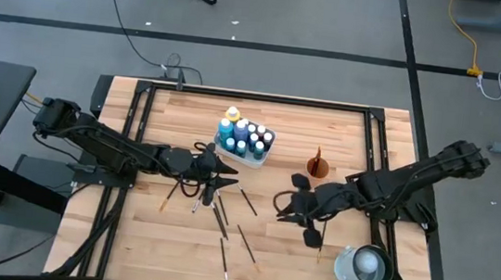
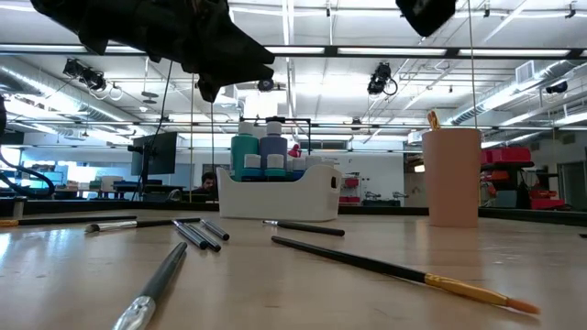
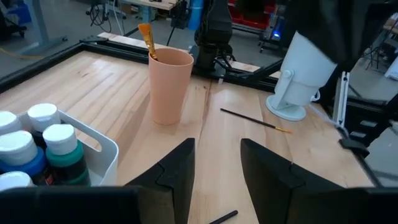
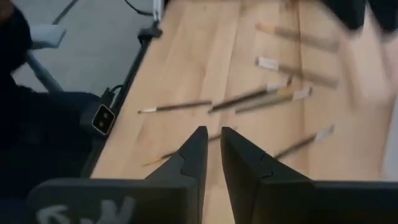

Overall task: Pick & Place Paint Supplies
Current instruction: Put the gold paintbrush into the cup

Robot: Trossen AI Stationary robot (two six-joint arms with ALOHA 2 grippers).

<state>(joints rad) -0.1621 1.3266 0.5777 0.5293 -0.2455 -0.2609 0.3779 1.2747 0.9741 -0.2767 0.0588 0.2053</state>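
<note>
A large open workshop with ceiling ducts, strip lights and monitors is seen beyond a pale wooden table (image 1: pixel 188 115) framed in black rails. At about twelve o'clock on the table a white tray (image 1: pixel 256 156) is packed with paint bottles (image 1: pixel 242 135), blue, teal and white-capped. At two o'clock from centre stands an orange-brown cup (image 1: pixel 318 169) with one brush in it. Thin paintbrushes (image 1: pixel 245 240) lie scattered from nine to six o'clock. The left gripper (image 1: pixel 229 169) is held just beside the tray, its jaws apart and empty. The right gripper (image 1: pixel 283 206) is at about four o'clock; its jaws stand nearly together, and nothing seems to be held, though the wrist view is blurred.
</note>
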